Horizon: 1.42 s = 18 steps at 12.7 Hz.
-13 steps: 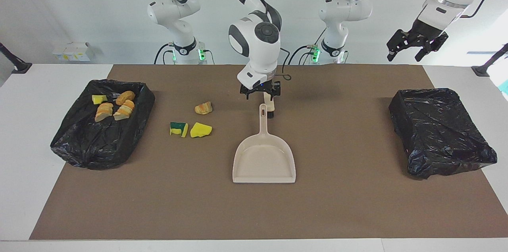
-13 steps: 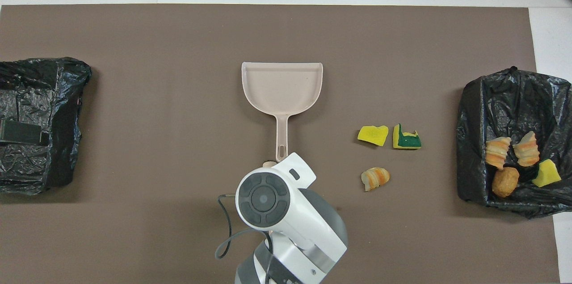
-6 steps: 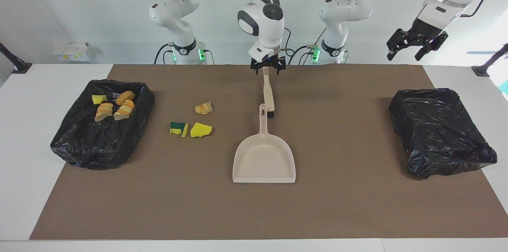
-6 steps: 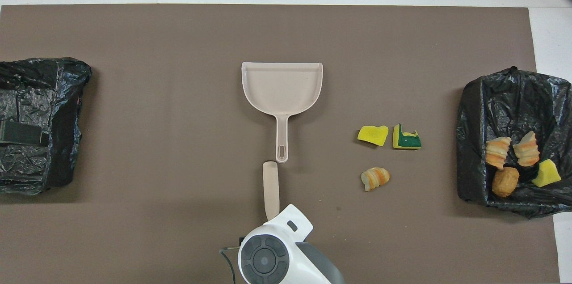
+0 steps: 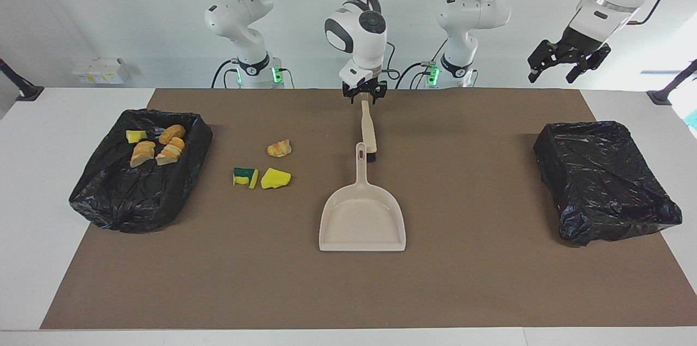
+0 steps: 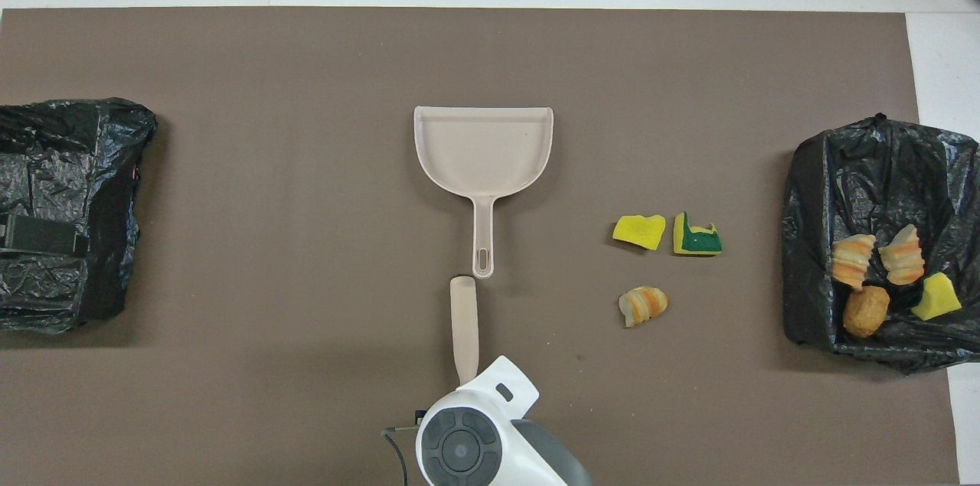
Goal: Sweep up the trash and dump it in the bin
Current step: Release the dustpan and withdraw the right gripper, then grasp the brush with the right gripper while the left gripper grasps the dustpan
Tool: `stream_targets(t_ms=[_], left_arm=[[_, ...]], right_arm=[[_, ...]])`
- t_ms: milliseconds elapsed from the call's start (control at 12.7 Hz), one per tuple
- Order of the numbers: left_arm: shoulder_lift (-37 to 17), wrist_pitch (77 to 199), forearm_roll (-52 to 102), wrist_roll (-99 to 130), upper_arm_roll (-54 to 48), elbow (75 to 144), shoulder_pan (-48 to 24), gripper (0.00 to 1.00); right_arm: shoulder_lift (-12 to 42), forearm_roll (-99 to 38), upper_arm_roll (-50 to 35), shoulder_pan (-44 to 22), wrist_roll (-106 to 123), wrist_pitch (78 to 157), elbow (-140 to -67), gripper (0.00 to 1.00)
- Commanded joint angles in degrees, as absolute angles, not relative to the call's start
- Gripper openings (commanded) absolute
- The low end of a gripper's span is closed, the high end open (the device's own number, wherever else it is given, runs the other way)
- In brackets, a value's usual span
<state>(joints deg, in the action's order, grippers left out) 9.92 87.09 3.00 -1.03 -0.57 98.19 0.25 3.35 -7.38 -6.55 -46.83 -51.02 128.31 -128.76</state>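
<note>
A brown mat (image 5: pixel 490 280) covered the counter. The right pincer (image 5: pixel 365 96) was closing on the stiff, light brush (image 5: pixel 368 131) at its handle end; the left pincer (image 5: pixel 566 60) hung released.

- The right gripper (image 5: pixel 365 96) sits low at the brush (image 5: pixel 369 129) handle's end; the dustpan (image 5: pixel 362 214) lies just past the bristle end, blocking a straight forward path.
- Toward the lined bin (image 5: pixel 140 169), three scraps (image 5: pixel 261 167) lie on bare mat.
- The left gripper (image 5: pixel 567 58) hangs high, above the second bin (image 5: pixel 604 180).
</note>
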Motion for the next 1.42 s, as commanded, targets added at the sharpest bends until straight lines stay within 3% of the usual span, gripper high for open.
stream_targets(t_ms=[0, 158, 237, 395, 790, 1343], left_arm=[[11.1, 88.8, 3.3, -1.6, -0.2, 99.8, -0.7, 1.0], [11.0, 88.8, 3.3, -1.7, -0.4, 99.8, -0.9, 1.0], [10.9, 88.9, 3.3, -1.7, -0.6, 99.8, -1.0, 1.0], [10.7, 91.1, 3.3, -1.1, -0.8, 99.8, -1.2, 1.0], [9.0, 96.0, 4.5, -0.3, -0.8, 98.3, -3.2, 1.0], [0.7, 107.1, 5.4, 16.5, -1.1, 98.2, -17.4, 1.0]], right_arm=[[3.2, -9.1, -6.6, -46.8, -50.1, 131.3, -129.6, 0.38], [3.5, -9.1, -6.6, -46.3, -47.6, 131.3, -129.2, 0.04], [3.5, -9.1, -6.5, -46.3, -47.5, 130.4, -128.9, 0.0], [3.2, -9.1, -6.4, -45.7, -47.5, 127.6, -127.8, 0.0], [-3.7, -9.1, -6.2, -41.1, -48.2, 110.6, -127.5, 0.0], [-6.9, -4.1, -6.0, -25.2, -49.5, 101.8, -127.6, 0.0]])
